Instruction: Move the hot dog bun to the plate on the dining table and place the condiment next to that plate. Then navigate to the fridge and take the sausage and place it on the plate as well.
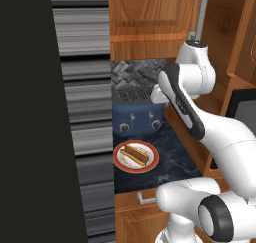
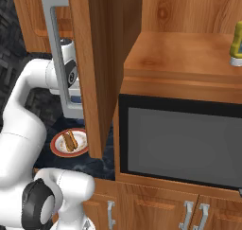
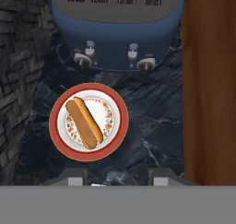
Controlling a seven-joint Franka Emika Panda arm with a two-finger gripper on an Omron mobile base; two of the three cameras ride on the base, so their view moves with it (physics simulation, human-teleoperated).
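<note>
One bun (image 3: 84, 122) is lying slantwise on a red-rimmed plate (image 3: 59, 108), left of centre in the hand view; the plate is resting on the dark marble surface (image 3: 152, 126), just in front of a blue toaster (image 3: 117, 38); a wooden cabinet side (image 3: 209, 85) is standing at the right edge; the end effector (image 3: 117, 180) is hanging above the plate with nothing between its fingertips (image 3: 76, 179), jaws spread wide open; in the right base view a yellow-green condiment bottle (image 2: 236, 47) is standing on the shelf above the microwave (image 2: 182, 144).

Glossy dark marble counter (image 3: 152, 126), wooden cabinets (image 2: 179, 58).
</note>
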